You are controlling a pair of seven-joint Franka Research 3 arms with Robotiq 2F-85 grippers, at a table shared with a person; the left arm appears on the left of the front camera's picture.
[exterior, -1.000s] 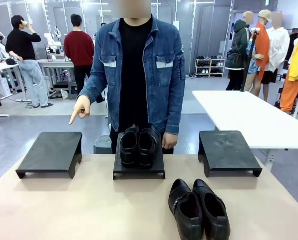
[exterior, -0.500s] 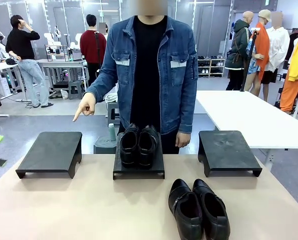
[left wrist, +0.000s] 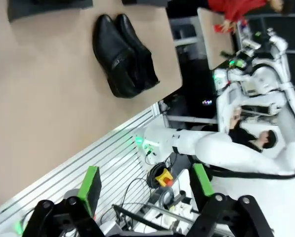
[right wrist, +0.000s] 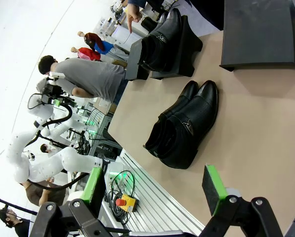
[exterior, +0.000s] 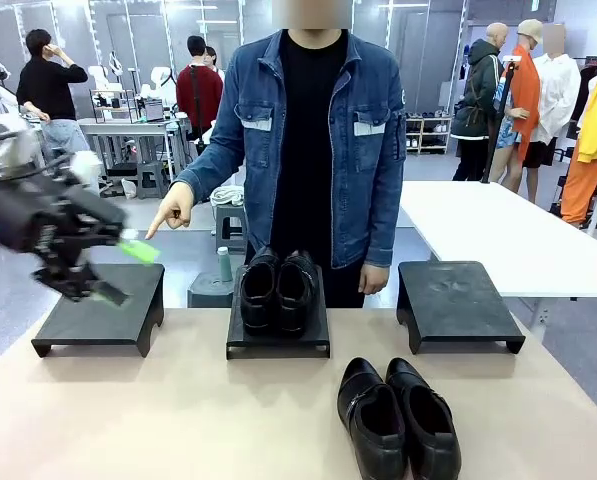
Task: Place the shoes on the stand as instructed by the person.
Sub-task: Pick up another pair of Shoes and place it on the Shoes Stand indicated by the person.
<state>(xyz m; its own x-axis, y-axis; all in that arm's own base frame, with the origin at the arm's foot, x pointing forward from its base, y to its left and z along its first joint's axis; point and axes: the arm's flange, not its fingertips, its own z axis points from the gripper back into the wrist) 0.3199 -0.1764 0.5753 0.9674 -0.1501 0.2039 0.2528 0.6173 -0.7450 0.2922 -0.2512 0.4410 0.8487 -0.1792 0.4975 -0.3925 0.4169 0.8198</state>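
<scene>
Loose shoe pair (exterior: 398,420) sits on tabletop (exterior: 128,420) at the near edge, right of centre. Long axis near-to-far, toes toward person (exterior: 313,150), heels cropped by frame. Second pair (exterior: 276,290) on middle stand (exterior: 278,345), between left stand (exterior: 103,305) and right stand (exterior: 458,303). Left hand (exterior: 125,272) motion-blurred over left stand, released. Right hand (right wrist: 154,186) released too.

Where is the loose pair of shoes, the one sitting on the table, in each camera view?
Front view: the loose pair is lower right of centre, nearer than the stands.
Left wrist view: upper left of centre, near the table's edge.
Right wrist view: about the centre.
Shared landmark: the tan tabletop under the pair.
</scene>
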